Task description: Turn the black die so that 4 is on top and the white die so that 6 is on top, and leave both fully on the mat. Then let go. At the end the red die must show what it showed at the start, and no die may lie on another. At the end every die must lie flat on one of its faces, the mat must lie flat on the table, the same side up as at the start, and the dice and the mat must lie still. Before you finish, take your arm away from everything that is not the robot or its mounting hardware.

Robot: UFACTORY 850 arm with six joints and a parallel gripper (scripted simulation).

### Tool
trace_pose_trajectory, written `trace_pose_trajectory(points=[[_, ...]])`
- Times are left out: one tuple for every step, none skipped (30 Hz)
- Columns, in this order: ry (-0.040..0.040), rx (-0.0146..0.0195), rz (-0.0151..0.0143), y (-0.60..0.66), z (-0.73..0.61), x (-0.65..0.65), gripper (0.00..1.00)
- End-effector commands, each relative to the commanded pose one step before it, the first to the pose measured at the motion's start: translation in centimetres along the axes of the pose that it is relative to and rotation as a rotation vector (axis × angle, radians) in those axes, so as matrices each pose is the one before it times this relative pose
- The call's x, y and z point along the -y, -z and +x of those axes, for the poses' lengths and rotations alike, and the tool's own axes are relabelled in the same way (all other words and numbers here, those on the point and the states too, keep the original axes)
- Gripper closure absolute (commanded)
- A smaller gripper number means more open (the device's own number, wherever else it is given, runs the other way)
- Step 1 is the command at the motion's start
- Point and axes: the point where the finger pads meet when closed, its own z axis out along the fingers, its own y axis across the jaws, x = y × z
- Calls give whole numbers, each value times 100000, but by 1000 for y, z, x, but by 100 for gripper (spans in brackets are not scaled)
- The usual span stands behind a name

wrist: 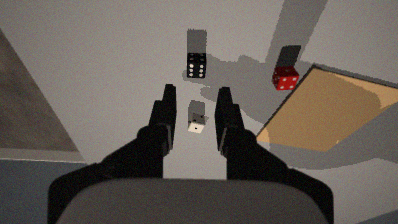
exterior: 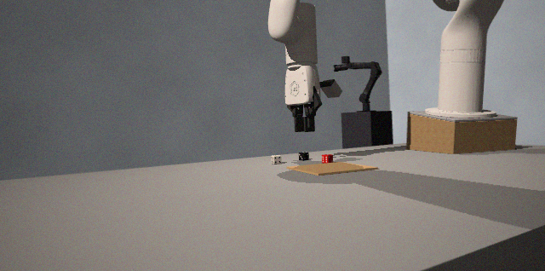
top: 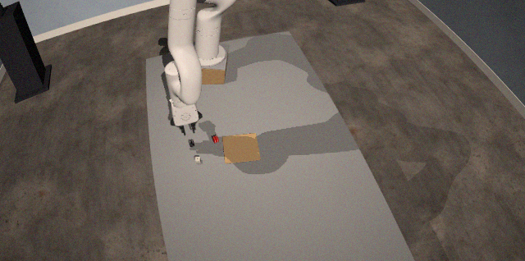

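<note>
The black die (top: 191, 143) lies on the grey table left of the tan mat (top: 241, 148), off the mat. The white die (top: 198, 159) lies nearer the front, also off the mat. The red die (top: 215, 139) sits by the mat's far left corner. My gripper (top: 188, 130) hangs well above the dice, fingers partly open with nothing between them. In the wrist view the white die (wrist: 197, 120) shows far below between the fingers; the black die (wrist: 196, 65) shows a six-pip face, and the red die (wrist: 286, 79) lies next to the mat (wrist: 327, 112). In the side view the gripper (exterior: 304, 126) hangs over the black die (exterior: 303, 156).
The arm's base stands on a tan block (top: 213, 75) at the table's back. Dark pedestals (top: 20, 56) stand on the floor beyond the table. The table's left edge (wrist: 35, 145) lies close to the dice.
</note>
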Motion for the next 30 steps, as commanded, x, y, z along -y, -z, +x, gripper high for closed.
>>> trace_pose_trajectory(points=[[11, 235, 45, -355, -72, 31, 64], [0, 0, 0, 0, 0, 0, 64], [0, 0, 0, 0, 0, 0, 64], [0, -3, 3, -136, 3, 0, 64], [0, 2, -2, -139, 1, -1, 64], [0, 1, -1, -146, 2, -1, 64], [0, -2, 2, -154, 3, -1, 64], [0, 1, -1, -156, 2, -1, 64], [0, 1, -1, -160, 2, -1, 64], [0, -2, 2, -165, 4, -1, 64], [0, 1, -1, -165, 2, -1, 64], [0, 1, -1, -167, 2, -1, 64], [0, -3, 3, -170, 4, -1, 64], [0, 2, -2, -166, 2, -1, 64], [0, 0, 0, -167, 3, -1, 64], [0, -3, 3, -168, 4, 0, 64], [0, 3, -3, -161, 2, -1, 64], [0, 0, 0, -160, 3, -1, 64], [0, 0, 0, 0, 0, 0, 64], [0, 0, 0, 0, 0, 0, 64], [0, -3, 3, -159, 4, 0, 64], [0, 2, -3, -152, 1, -1, 64], [0, 0, 0, -149, 2, -1, 64], [0, -2, 2, -145, 3, 0, 64], [0, 1, -1, -138, 2, -1, 64], [0, 1, -1, -132, 2, -1, 64], [0, -1, 1, -127, 2, -1, 64], [0, -2, 3, -122, 3, 0, 64], [0, 2, -2, -113, 1, -1, 64], [0, 1, -1, -106, 1, -1, 64]])
